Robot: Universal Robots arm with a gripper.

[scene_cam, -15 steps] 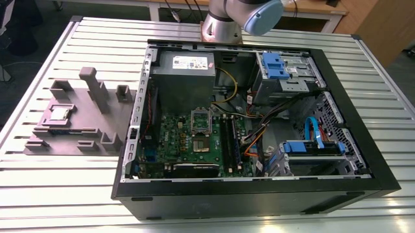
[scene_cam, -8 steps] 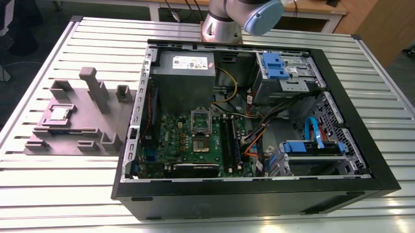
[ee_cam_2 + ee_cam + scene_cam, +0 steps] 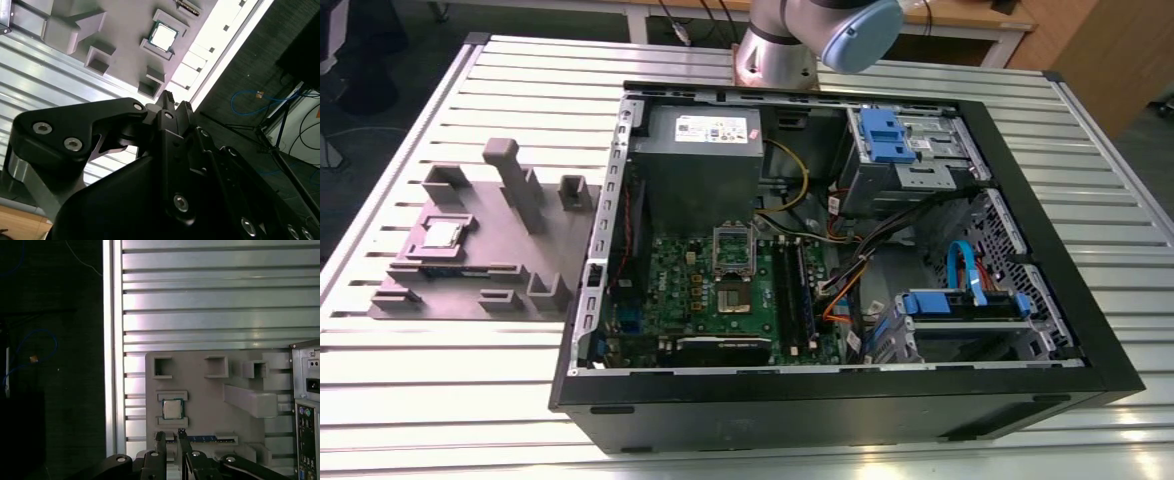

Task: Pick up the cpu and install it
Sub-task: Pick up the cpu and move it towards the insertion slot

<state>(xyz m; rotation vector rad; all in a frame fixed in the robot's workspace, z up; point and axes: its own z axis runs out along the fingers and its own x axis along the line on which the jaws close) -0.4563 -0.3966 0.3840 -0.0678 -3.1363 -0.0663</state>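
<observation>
The cpu (image 3: 443, 233) is a small silver square chip lying flat in a recess of the grey fixture block (image 3: 480, 270), on the exterior view's left beside the open computer case (image 3: 854, 380). It also shows in both wrist views: the cpu (image 3: 172, 409) and the cpu (image 3: 164, 36). My gripper (image 3: 171, 434) hovers high above the table, well away from the chip, its black fingers (image 3: 160, 440) standing a narrow gap apart with nothing between them. In the second wrist view the gripper (image 3: 175, 101) points toward the fixture. The metal socket frame (image 3: 735, 250) sits on the green motherboard.
The case lies on a slatted aluminium table (image 3: 761, 60). Inside it are a grey power supply (image 3: 700, 130), blue drive brackets (image 3: 887, 135) and loose cables (image 3: 854, 270). The fixture has tall posts (image 3: 507, 175). The table edge (image 3: 112, 340) and dark floor lie beyond the fixture.
</observation>
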